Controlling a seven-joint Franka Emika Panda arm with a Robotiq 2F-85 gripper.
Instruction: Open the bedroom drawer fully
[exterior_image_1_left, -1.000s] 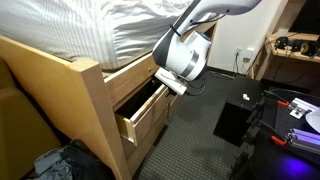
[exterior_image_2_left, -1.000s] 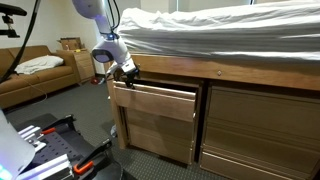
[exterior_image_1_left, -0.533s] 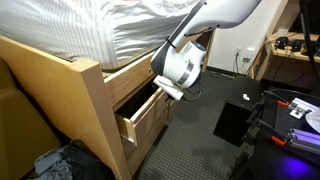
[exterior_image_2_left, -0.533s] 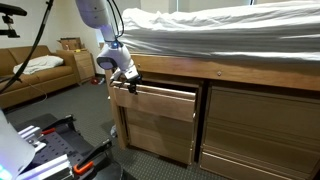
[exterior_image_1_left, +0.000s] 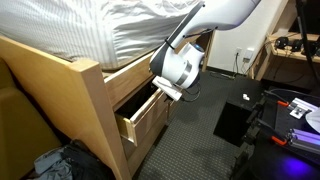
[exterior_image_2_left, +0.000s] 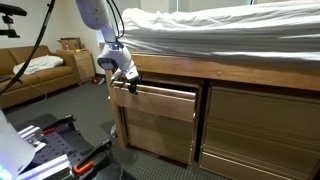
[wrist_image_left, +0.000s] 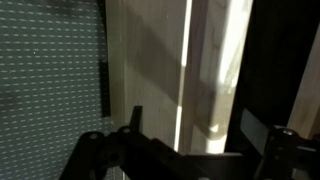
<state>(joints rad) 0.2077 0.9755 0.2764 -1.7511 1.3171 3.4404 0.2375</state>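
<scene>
The bedroom drawer (exterior_image_1_left: 148, 120) of light wood stands partly pulled out from under the bed in both exterior views, its plain front (exterior_image_2_left: 155, 101) forward of the frame and its dark interior showing. My gripper (exterior_image_1_left: 166, 88) sits at the top edge of the drawer front near its left corner (exterior_image_2_left: 126, 83). In the wrist view the jaws (wrist_image_left: 192, 132) are apart and straddle the front board (wrist_image_left: 205, 70): one finger is outside the face, the other is over the dark interior. They do not clamp the board.
A second matching wood drawer front (exterior_image_2_left: 158, 138) sits below, with closed wood panels (exterior_image_2_left: 265, 125) beside it. The mattress with white bedding (exterior_image_1_left: 90, 30) overhangs above. There is grey carpet (exterior_image_1_left: 200, 140), a sofa (exterior_image_2_left: 35, 75), a black mat (exterior_image_1_left: 235, 120) and equipment (exterior_image_1_left: 295, 115) on the floor.
The gripper has come down a little onto the drawer's top edge. The drawer's position looks unchanged.
</scene>
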